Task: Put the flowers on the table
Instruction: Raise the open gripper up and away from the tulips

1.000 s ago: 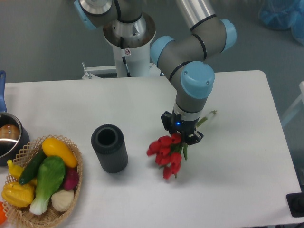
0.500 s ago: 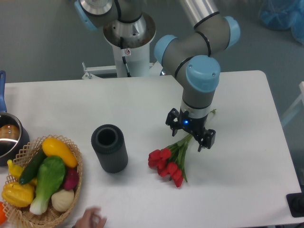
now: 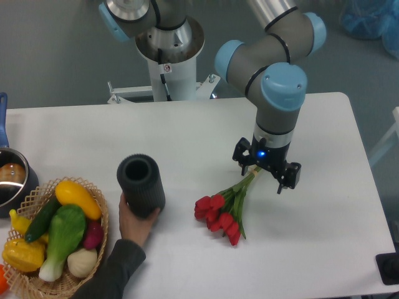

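The flowers [image 3: 222, 210] are a small bunch of glossy red tulip heads on smooth green stems and narrow leaves, and they lie flat on the surface [image 3: 187, 134], which is white, matte and rectangular with rounded corners. The red heads fan out below and to the left of the fingers [image 3: 280, 180], while the stems run up and to the right, their far ends passing under the gripper [image 3: 267, 172] so the tips are hidden. The fingers are dark, short and spread wide apart; they grasp nothing, standing released well above the stem end of the bunch, and neither one brushes a stem. The arm [image 3: 274, 81] above them is built of rounded grey joints with pale blue caps, and a small blue light glows on the wrist. Well to the left of the fingers stands a dark cylinder [image 3: 141, 194], matte and hollow at the top, with a person's hand [image 3: 136, 225] wrapped around its base; the dark sleeve is cut off by the lower edge. Farther left sits a wicker basket [image 3: 93, 261] of woven tan strands holding shiny yellow, green, white and purple vegetables [image 3: 56, 230], partly cut off at the corner. A metal pot [image 3: 12, 180] with a blue handle is cropped by the left edge
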You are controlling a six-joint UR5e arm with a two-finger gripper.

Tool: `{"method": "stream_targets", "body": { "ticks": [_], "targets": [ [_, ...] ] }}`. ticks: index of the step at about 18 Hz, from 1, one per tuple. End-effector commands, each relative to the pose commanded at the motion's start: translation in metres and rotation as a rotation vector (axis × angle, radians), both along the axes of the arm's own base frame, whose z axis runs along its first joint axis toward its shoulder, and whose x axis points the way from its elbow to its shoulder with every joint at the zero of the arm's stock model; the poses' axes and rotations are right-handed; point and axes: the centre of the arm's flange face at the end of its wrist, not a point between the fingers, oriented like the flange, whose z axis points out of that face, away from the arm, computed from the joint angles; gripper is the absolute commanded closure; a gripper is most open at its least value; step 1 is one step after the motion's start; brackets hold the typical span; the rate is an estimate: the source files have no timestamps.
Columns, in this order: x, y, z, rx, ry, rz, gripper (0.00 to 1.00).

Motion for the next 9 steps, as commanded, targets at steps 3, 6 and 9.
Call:
{"method": "stream_targets", "body": {
  "ticks": [3, 6, 9],
  "targets": [
    [-0.011, -0.013, 0.000, -0.002, 0.004, 0.002, 0.00],
    [-0.018, -0.021, -0.001, -0.011, 0.010, -0.024, 0.00],
    [-0.024, -0.031, -0.002, -0.026, 0.018, -0.025, 0.00]
  ]
}}
